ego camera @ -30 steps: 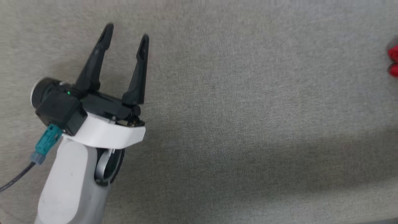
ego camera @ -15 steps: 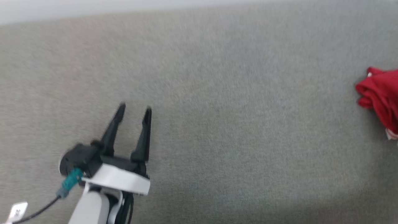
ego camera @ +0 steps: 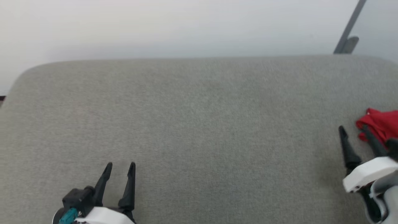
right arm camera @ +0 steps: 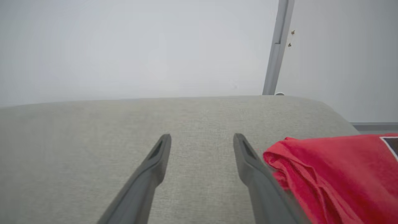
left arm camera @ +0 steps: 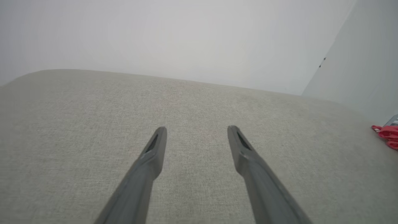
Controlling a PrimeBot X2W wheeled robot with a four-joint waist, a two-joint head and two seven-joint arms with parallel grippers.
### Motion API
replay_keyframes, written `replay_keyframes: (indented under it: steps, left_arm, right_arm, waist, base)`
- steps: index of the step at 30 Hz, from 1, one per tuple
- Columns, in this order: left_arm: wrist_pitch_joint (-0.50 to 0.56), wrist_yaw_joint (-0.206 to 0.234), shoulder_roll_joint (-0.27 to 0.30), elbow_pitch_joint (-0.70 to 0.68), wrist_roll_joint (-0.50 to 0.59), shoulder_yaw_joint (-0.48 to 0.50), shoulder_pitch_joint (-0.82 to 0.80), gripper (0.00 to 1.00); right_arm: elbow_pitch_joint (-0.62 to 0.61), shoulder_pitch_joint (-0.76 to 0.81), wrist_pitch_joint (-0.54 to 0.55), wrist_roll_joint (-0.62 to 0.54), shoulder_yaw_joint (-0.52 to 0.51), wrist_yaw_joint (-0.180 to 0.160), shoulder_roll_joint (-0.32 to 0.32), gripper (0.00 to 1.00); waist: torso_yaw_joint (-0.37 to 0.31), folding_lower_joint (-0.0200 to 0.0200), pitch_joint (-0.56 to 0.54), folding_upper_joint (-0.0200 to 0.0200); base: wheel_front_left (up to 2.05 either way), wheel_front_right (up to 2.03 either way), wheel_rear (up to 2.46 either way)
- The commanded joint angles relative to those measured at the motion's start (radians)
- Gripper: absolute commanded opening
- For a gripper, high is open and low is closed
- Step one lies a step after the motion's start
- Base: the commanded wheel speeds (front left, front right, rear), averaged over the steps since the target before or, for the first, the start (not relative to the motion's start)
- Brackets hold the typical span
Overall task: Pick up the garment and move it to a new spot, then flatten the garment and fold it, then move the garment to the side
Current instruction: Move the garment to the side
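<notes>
Garment (ego camera: 381, 124) update: it's a bunched-up red heap at the far right of the counter (ego camera: 199, 124), cut off by the edge of the head view, with a corner of black print with a white outline poking in on the right wrist view (right arm camera: 335, 168).

Biggest thing first. One counter, grey fabric top, rounded far corners. Half a second ago the head view was pretty much all grey fabric with a thin pale strip up top. Now the whole picture has shifted, so that's the camera tipping up, not stuff sliding around. You get the plain pale wall (ego camera: 186, 28) behind the counter's far edge, plus one grey pole (ego camera: 349, 31) leaning at upper right.

One garment. More of it showed half a second ago, when nothing stood in front of it.

Two grippers now vs one before. Left gripper (ego camera: 120, 165) sits at the bottom left, lower in frame than it was, fingers spread apart over bare fabric with nothing between them. Right gripper (ego camera: 353, 128) is the newcomer at lower right, also spread wide and holding nothing. Its outer finger crosses in front of the garment's left edge. From its wrist view the red cloth lies right up against that finger; can't tell if it's actually touching.

Four dark fingers total.
</notes>
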Motion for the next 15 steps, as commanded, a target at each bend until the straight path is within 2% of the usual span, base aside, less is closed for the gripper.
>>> replay_keyframes:
  steps: [1, 7, 15]
  left_arm:
    - [0.000, -0.002, -0.001, 0.003, -0.001, 0.003, 0.015, 1.00]
    - [0.000, -0.002, 0.002, 0.000, -0.009, 0.023, 0.038, 1.00]
    - [0.000, -0.002, 0.014, -0.042, 0.006, 0.016, 0.056, 1.00]
  right_arm:
    - [-0.033, 0.027, -0.004, -0.014, -0.019, 0.000, 0.021, 1.00]
    - [-0.170, 0.122, -0.004, -0.063, -0.074, 0.000, 0.108, 1.00]
    - [-0.281, 0.220, -0.005, -0.105, -0.136, 0.000, 0.164, 1.00]
  waist:
    - [0.025, 0.0000, -0.029, 0.0000]
    - [0.050, 0.0000, -0.055, 0.0000]
    - [0.071, 0.0000, -0.076, 0.0000]
  base:
    - [0.00, 0.00, 0.00]
    - [0.00, 0.00, 0.00]
    - [0.00, 0.00, 0.00]
